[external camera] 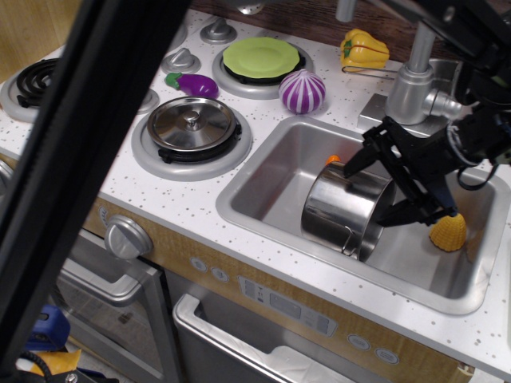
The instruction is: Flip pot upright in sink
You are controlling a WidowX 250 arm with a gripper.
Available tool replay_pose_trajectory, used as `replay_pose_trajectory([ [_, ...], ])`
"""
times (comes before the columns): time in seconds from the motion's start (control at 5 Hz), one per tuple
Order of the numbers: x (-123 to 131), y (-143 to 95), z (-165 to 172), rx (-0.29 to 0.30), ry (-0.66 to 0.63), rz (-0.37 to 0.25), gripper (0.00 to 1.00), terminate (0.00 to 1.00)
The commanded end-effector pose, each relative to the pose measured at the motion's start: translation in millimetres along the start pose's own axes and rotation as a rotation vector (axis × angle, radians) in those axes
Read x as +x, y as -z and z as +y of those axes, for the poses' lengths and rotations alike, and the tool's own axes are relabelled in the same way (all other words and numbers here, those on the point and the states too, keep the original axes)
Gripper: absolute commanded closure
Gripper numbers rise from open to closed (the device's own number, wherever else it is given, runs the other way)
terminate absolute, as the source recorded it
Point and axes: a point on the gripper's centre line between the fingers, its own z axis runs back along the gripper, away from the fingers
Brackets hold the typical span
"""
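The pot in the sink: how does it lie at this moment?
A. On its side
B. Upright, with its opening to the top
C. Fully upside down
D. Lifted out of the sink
A: the pot lies tipped on its side on the floor of the sink, its round wall facing up.

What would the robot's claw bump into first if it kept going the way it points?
Probably the pot lying in the sink: the open gripper points down-left at its rim, though depth is unclear.
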Motion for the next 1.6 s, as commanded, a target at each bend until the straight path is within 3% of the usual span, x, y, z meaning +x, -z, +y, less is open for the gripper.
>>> replay_pose_trajectory([
  [0.0, 8, -5, 28, 0.003, -0.032, -0.116, 0.0, 0.0],
  [0.2, 8, 2, 33, -0.008, -0.014, -0.141, 0.0, 0.0],
  [0.4, 7, 6, 36, -0.047, -0.021, -0.162, 1.0, 0.0],
  [0.6, 7, 8, 34, -0.126, -0.06, -0.18, 1.0, 0.0],
  [0.8, 4, -2, 26, -0.269, -0.164, -0.17, 1.0, 0.0],
  [1.0, -3, -4, 24, -0.358, -0.21, -0.171, 1.0, 0.0],
  [1.4, -8, 10, 26, -0.346, -0.129, -0.173, 1.0, 0.0],
])
